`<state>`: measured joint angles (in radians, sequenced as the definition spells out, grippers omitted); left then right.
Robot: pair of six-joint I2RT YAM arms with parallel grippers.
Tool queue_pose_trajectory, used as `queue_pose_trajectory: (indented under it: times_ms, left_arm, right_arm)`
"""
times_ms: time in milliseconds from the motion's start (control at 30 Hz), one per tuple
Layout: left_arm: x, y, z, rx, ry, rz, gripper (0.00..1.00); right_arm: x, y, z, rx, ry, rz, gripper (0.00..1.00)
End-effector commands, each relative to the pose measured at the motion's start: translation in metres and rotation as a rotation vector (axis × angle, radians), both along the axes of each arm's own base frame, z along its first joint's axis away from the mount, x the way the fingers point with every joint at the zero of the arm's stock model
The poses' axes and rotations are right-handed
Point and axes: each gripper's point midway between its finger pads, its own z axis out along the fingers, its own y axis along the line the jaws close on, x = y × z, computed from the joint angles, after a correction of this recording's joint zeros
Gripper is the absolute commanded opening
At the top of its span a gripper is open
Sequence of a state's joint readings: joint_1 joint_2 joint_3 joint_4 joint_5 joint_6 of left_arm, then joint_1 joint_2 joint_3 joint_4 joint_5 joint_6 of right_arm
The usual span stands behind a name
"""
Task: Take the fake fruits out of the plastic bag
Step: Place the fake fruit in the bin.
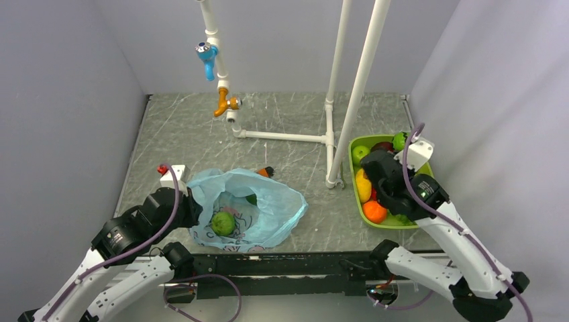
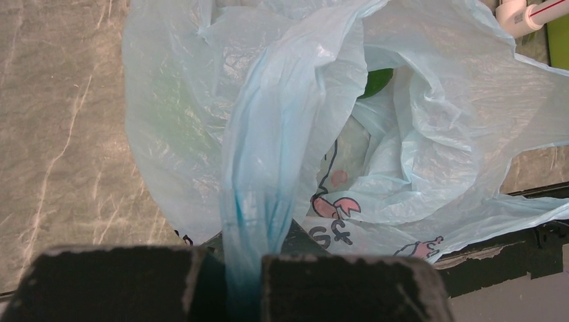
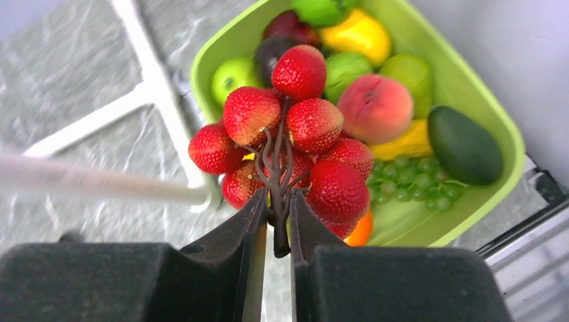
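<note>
above tray [image 3: 463, 70], seemingly, right gripper [image 3: 276, 204] holds strawberries [image 3: 298, 127]; left gripper [image 2: 243, 268] pinches bag [image 2: 429, 134] edge

My read: robot lab test cell. Plain pale walls [image 1: 67, 100] box in tabletop [image 1: 181, 127] on three sides. Tabletop is marble-look sheet. White pipe frame [image 1: 282, 136] stands on it, blue tap [image 1: 207, 54] and orange tap [image 1: 223, 104] fitted on one upright. I see left arm [image 1: 127, 235] and right arm [image 1: 463, 245] bolted to black rail [image 1: 288, 263] at near edge, purple cables [image 1: 177, 194] exposed. Green tray [image 3: 463, 80] of fake fruit [image 3: 376, 107] as props.
</note>
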<state>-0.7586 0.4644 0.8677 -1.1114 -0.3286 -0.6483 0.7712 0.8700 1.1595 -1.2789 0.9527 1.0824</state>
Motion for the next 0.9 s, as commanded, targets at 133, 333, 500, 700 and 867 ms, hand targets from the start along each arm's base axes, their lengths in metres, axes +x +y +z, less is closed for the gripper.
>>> queue_pose_trajectory:
  times_ms: [133, 333, 500, 700, 867]
  left_arm:
    - [0.003, -0.004, 0.002, -0.019, -0.002, 0.001, 0.0]
    - [0.001, -0.004, 0.004, -0.039, -0.022, -0.003, 0.0]
    - [0.002, -0.006, 0.004, -0.041, -0.025, -0.015, 0.0]
    - [0.002, -0.012, 0.001, -0.026, -0.003, -0.042, 0.0]
    - [0.002, -0.022, -0.005, -0.01, 0.028, -0.102, 0.0]
  right_arm:
    - [0.057, -0.05, -0.041, 0.01, 0.035, -0.096, 0.0]
    - [0.055, -0.042, -0.087, 0.088, 0.133, -0.03, 0.22]
    - [0.037, -0.036, -0.073, 0.132, 0.081, 0.011, 0.62]
    - [0.017, -0.014, -0.039, 0.226, 0.042, 0.131, 0.73]
    - [-0.007, 0.046, -0.008, 0.331, -0.066, 0.537, 0.77]
